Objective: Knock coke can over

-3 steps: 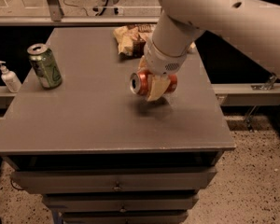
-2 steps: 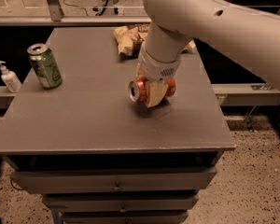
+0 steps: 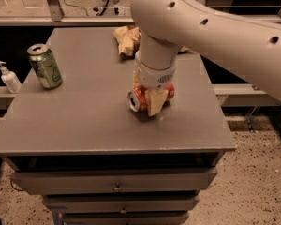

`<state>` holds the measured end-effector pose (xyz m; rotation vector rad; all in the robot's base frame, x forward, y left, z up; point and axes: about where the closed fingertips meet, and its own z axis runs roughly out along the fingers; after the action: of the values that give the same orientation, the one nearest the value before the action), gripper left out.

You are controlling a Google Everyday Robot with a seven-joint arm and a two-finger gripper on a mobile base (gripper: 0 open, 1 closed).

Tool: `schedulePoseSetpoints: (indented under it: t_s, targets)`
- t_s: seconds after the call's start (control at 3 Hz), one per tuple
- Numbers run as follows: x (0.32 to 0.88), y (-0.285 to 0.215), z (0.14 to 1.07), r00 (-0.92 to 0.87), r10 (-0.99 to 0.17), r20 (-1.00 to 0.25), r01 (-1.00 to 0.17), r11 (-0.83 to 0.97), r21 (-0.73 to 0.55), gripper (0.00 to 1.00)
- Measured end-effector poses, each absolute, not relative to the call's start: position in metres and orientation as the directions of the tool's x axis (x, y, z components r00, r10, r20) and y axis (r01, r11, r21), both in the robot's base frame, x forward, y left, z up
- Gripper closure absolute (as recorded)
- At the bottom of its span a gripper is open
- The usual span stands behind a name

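The coke can (image 3: 138,99) lies on its side near the middle of the grey table (image 3: 84,121), its red body horizontal and its silver top with the dark pull-tab hole turned to the left and slightly toward the camera; whether it rests on the surface or sits just above it I cannot tell. The gripper (image 3: 150,102) comes down from the arm above and is opening to let go of the can, one beige finger (image 3: 157,102) across its near side. A green can (image 3: 45,65) stands upright well apart at the table's left edge, and a crumpled snack bag (image 3: 126,39) lies at the back.
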<state>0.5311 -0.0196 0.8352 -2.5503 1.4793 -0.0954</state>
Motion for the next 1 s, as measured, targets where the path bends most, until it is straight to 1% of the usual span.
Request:
schedulePoseSetpoints:
  t_s: [0.33, 0.67, 1.0]
  targets:
    - [0.5271, -0.0188, 0.8313, 0.527, -0.849, -0.019, -0.837, -0.516, -0.185, 0.0]
    - [0.526, -0.0224, 0.829, 0.552, -0.834, 0.01, -0.82, -0.545, -0.175, 0.0]
    - [0.5254, -0.0241, 0.8282, 0.552, -0.834, 0.014, -0.82, -0.546, -0.173, 0.0]
